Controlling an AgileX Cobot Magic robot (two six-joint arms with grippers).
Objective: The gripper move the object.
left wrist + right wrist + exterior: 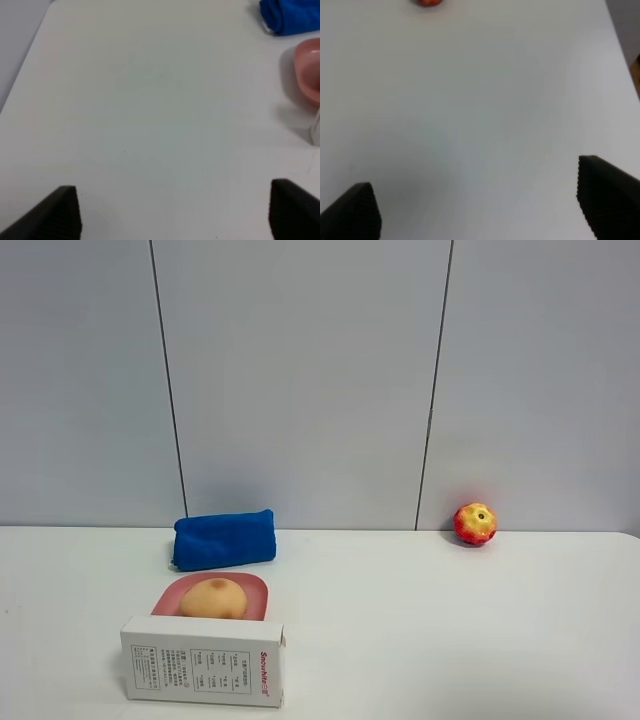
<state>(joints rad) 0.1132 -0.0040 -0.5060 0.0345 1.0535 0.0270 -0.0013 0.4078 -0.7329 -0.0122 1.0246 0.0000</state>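
Note:
The object, a tan-orange lump with a brownish blotch, lies in a pink bowl at the left of the table in the exterior high view. Neither arm shows in that view. My left gripper stands open over bare white table, its black fingertips wide apart, with the pink bowl's rim off to one side. Over bare table as well, my right gripper is open with nothing between its fingers.
A white printed box stands in front of the bowl. Behind the bowl lies a blue folded cloth, also in the left wrist view. A red-and-yellow apple sits at the back right by the wall; shows it too.

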